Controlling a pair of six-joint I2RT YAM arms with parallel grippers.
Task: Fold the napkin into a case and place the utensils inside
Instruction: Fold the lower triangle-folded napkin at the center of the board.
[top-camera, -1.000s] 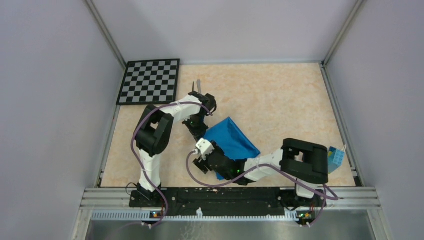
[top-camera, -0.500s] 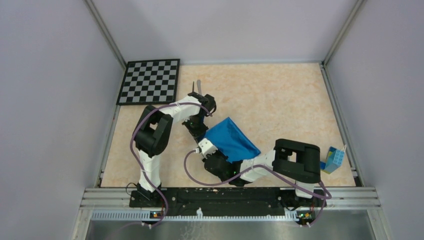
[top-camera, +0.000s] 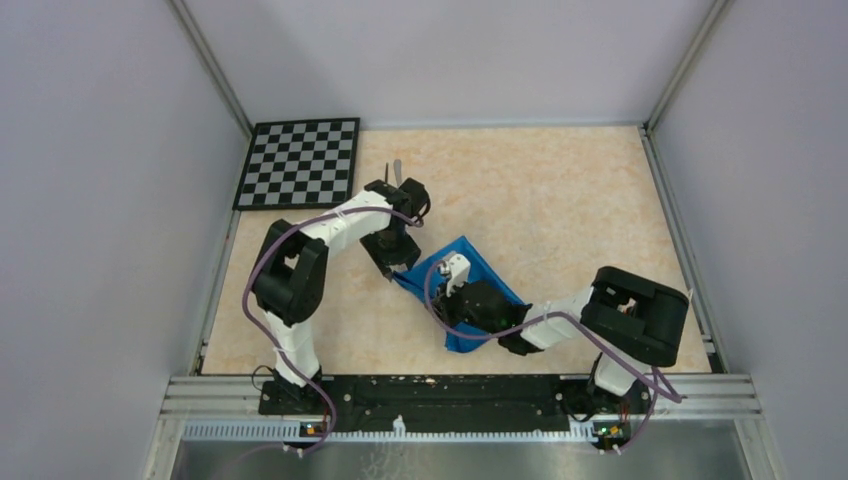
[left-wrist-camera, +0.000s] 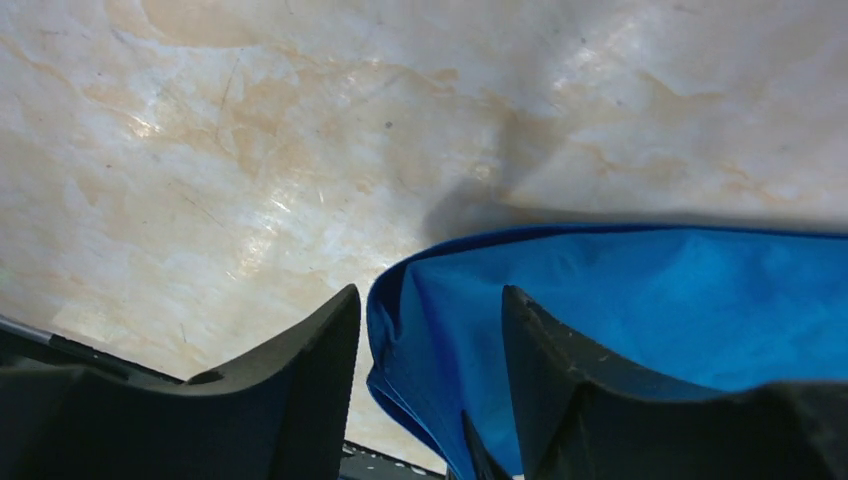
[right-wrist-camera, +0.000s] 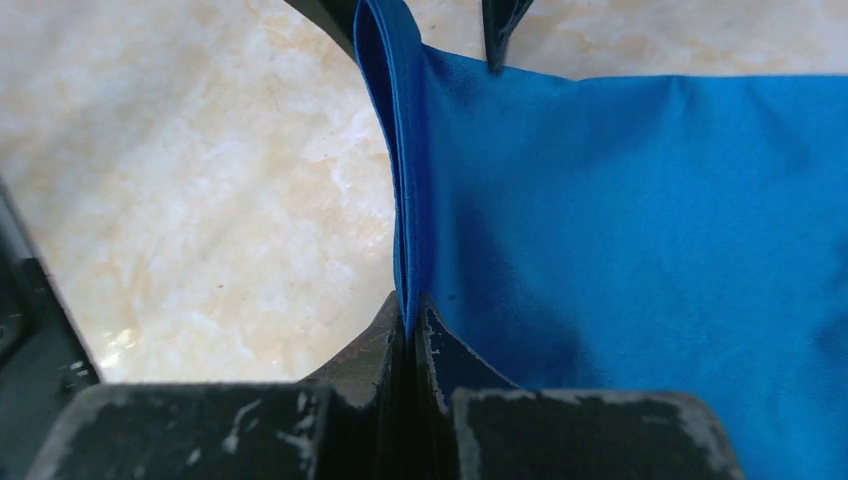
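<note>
The bright blue napkin (top-camera: 481, 264) lies bunched at the table's middle, partly under my right arm. My right gripper (top-camera: 438, 292) is shut on the napkin's (right-wrist-camera: 620, 200) folded left edge, with the cloth pinched between the jaws (right-wrist-camera: 410, 318). My left gripper (left-wrist-camera: 430, 312) is open and straddles the napkin's (left-wrist-camera: 650, 300) left corner, which hangs loose between the fingers (left-wrist-camera: 310, 350). In the top view the left gripper (top-camera: 393, 265) sits at that same corner. The utensils, a dark fork (top-camera: 387, 174) and a pale knife (top-camera: 398, 168), lie behind the left arm.
A black-and-white checkerboard (top-camera: 300, 163) lies at the back left. Metal rails (top-camera: 215, 290) border the table left, right and front. Grey walls close in on three sides.
My left gripper opened and let go of the napkin corner. My right gripper shut on the napkin's edge and swung right and back, its elbow moving right.
</note>
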